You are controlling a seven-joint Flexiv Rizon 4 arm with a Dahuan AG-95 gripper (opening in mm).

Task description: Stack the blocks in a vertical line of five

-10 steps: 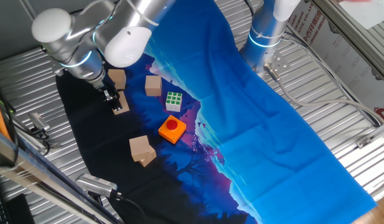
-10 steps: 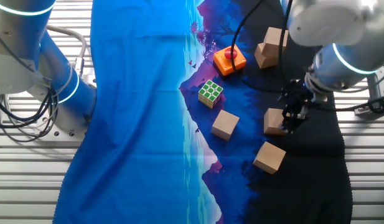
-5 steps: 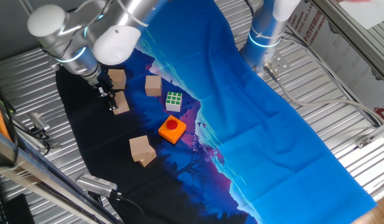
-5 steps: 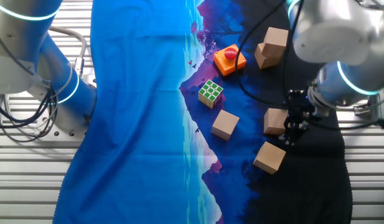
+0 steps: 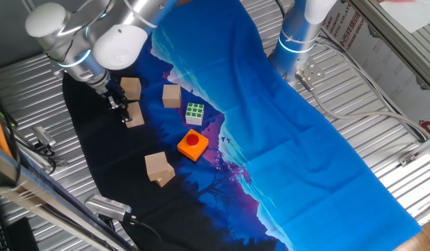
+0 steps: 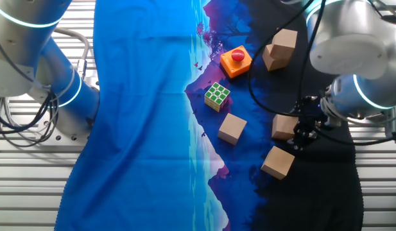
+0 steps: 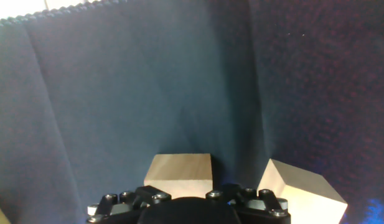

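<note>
In one fixed view the gripper (image 5: 121,110) is hanging at the upper left beside one of the blocks (image 5: 135,116), its spread not readable, while two stacked blocks (image 5: 159,168) are sitting lower left. In the other fixed view that block (image 6: 285,126) is touching the fingers right of centre; light, stiff cubes are probably best pinched on opposite flat faces, with open cloth (image 6: 326,173) around. In the hand view a block (image 7: 179,175) is lying at bottom centre just ahead of the hand; fingertips are hidden.

Red print on the white panel (image 5: 354,28): you can see lettering, too small to read.
Blocks, puzzle cube, orange button block: you'll find no readable text.
</note>
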